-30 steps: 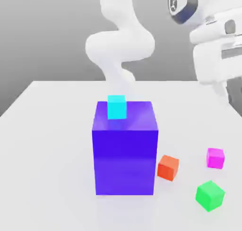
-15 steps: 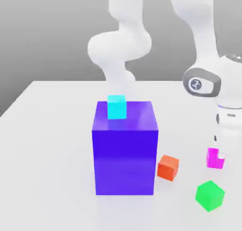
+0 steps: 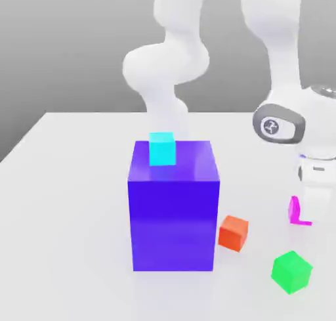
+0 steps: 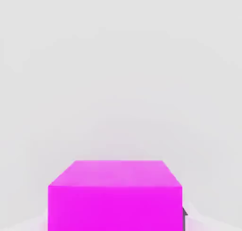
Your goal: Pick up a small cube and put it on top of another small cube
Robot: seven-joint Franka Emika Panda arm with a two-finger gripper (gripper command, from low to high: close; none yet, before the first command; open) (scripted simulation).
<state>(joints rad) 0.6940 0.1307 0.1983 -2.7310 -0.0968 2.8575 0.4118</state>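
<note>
Presently, the reference landmark is the large blue block (image 3: 173, 205), standing upright on the white table (image 3: 65, 201). A small cyan cube (image 3: 162, 149) sits on the block's top face, toward the rear edge and slightly toward the exterior view's left.

A small orange cube (image 3: 233, 232) rests on the table just beside the block's lower corner, on the exterior view's right. A small green cube (image 3: 291, 271) lies farther out on that same side, nearer the camera than the orange one and well apart from the block.

The small magenta cube (image 3: 294, 211) is on that same side of the block, farther from it than the orange cube; only a sliver of it shows in the exterior view, the rest being covered by the white arm (image 3: 289, 83), whose wrist and hand stand directly over it. Whether the cube touches the table cannot be told. From the hand view, the magenta cube (image 4: 115, 194) appears close up, with pale table surface behind it.

Whether the claw is spread or closed on the cube cannot be determined.
</note>
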